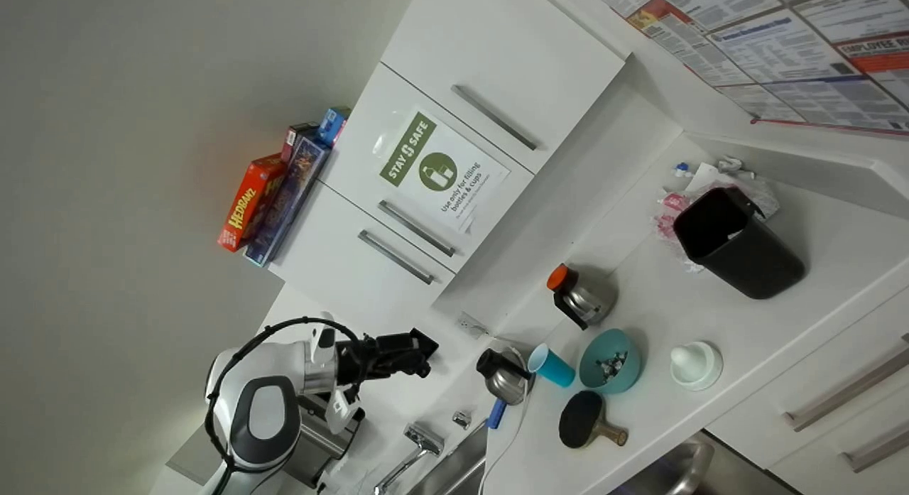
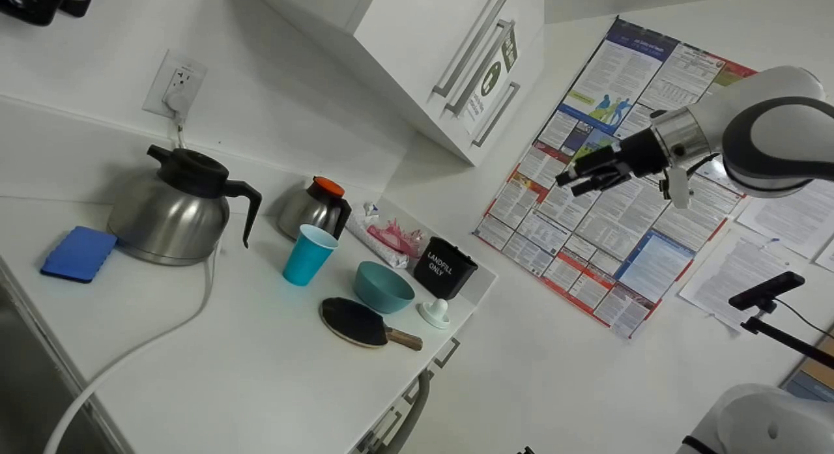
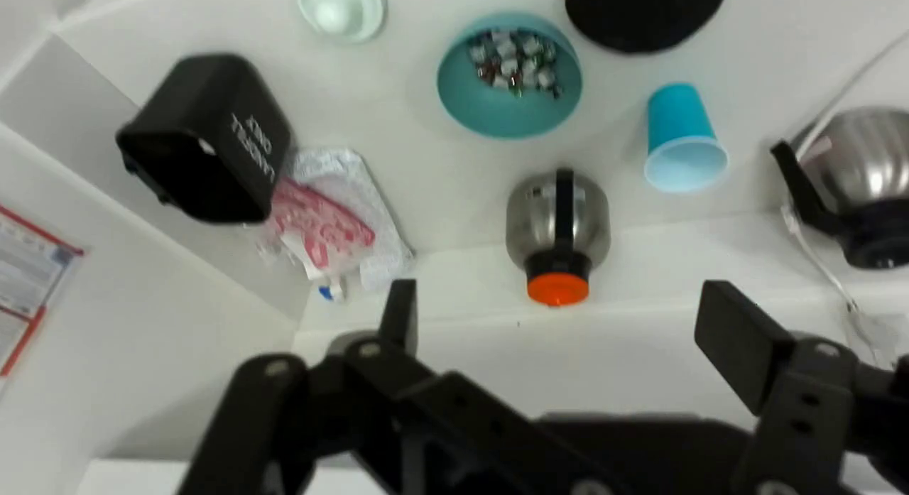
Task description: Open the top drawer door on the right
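The top drawer door (image 1: 454, 154) is a white cabinet front with a green-and-white label. It lies flush between two plain white fronts. It also shows at a steep angle in an exterior view (image 2: 493, 76). Its slim metal bar handle (image 1: 417, 229) shows in both exterior views (image 2: 479, 68). The door does not show in the wrist view. My gripper (image 1: 426, 353) is apart from the door and the handle, out in front of the cabinet in an exterior view (image 2: 568, 184). In the wrist view its fingers (image 3: 561, 303) are wide apart with nothing held between them.
Plain fronts (image 1: 504, 47) with bar handles flank the door. Boxed games (image 1: 248, 204) stand on the cabinet. The counter below holds a black bin (image 1: 770, 264), an orange-lidded carafe (image 1: 593, 300), a larger carafe (image 2: 172, 213), a blue cup (image 1: 557, 371), a teal bowl (image 1: 628, 381) and a paddle (image 2: 355, 322).
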Robot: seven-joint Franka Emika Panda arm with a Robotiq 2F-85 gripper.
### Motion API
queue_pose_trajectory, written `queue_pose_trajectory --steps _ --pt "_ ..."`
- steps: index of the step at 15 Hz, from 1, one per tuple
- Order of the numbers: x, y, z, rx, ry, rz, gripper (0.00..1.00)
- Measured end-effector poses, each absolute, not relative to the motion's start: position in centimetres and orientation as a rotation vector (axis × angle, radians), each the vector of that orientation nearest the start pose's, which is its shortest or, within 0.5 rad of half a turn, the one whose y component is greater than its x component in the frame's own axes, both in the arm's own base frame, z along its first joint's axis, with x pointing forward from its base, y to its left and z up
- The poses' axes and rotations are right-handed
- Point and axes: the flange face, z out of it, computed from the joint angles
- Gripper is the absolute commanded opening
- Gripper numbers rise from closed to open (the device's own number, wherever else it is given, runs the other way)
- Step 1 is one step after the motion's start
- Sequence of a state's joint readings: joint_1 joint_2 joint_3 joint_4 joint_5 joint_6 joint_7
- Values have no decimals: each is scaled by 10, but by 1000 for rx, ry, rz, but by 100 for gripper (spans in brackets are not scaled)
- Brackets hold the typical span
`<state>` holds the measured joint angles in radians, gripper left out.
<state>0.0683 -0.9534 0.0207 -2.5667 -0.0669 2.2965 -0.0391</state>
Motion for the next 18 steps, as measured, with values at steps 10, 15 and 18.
queue_pose_trajectory --steps 10,15,18 --pt "412 61 675 -2624 -263 -1506 100" --pt "415 62 677 -2621 -266 -1506 100" --pt "420 62 675 -2608 -263 -1532 100"
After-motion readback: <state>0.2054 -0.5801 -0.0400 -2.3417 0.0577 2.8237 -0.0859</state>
